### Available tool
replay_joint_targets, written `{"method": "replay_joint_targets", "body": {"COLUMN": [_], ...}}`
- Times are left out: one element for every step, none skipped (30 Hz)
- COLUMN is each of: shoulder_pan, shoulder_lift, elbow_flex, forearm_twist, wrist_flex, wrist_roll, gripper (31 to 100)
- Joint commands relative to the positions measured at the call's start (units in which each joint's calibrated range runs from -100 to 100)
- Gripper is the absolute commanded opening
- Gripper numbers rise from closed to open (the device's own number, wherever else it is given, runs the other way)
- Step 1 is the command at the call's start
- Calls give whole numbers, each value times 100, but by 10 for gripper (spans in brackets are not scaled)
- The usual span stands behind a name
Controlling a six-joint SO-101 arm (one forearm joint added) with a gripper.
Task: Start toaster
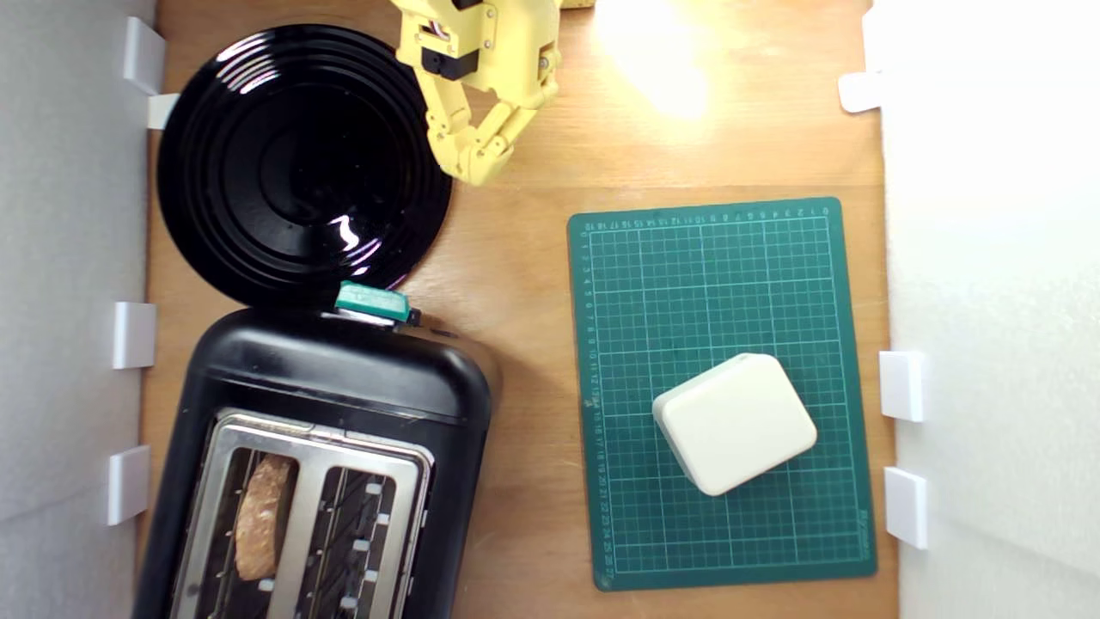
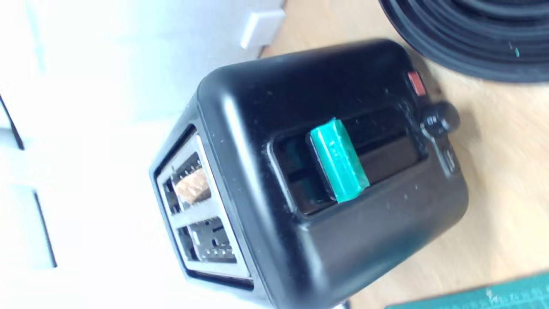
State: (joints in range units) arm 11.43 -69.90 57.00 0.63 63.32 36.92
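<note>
exterior view, gripper (image 1: 477,168): yellow, at the table's far edge, fingers drawn together on nothing, tips over bare wood just beside the plate's rim, well apart from the toaster.
exterior view, toaster (image 1: 335,387): glossy black, at the table's near corner on the exterior view's left; lever end faces the arm, judged so the lever can be reached.
exterior view, teal lever (image 1: 371,301): on the toaster's end face, just at the plate's edge.
exterior view, bread slice (image 1: 260,516): sits in one slot; the other slot is empty.
exterior view, black plate (image 1: 301,163): ribbed, far corner, likely for the toast.
exterior view, green mat (image 1: 722,258): carries a cream block (image 1: 735,423).
wrist view, teal lever (image 2: 339,159): near the upper end of its track, so judged not yet pressed.
wrist view, gripper: out of sight.
</note>
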Motion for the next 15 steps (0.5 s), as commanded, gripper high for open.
{"method": "replay_joint_targets", "body": {"shoulder_pan": [460, 531, 595, 642, 674, 682, 698, 706, 706, 706, 714, 714, 714, 714, 714], "shoulder_lift": [1020, 1212, 1395, 1603, 1736, 1878, 2028, 2161, 2286, 2419, 2519, 2627, 2719, 2811, 2919], "elbow_flex": [-1415, -1624, -1815, -2042, -2188, -2342, -2497, -2642, -2778, -2915, -3033, -3178, -3333, -3505, -3678], "forearm_twist": [-44, -44, -44, -44, -44, 12, 22, 50, 59, 59, 59, 59, 59, 59, 59], "wrist_flex": [11, 11, 11, 11, 2, 2, 2, 2, 2, 2, 2, -6, -6, -6, -15], "wrist_roll": [588, 698, 803, 924, 1007, 1118, 1228, 1332, 1432, 1511, 1579, 1616, 1642, 1647, 1642], "gripper": [314, 314, 314, 314, 314, 314, 314, 314, 314, 314, 314, 314, 314, 314, 314]}}
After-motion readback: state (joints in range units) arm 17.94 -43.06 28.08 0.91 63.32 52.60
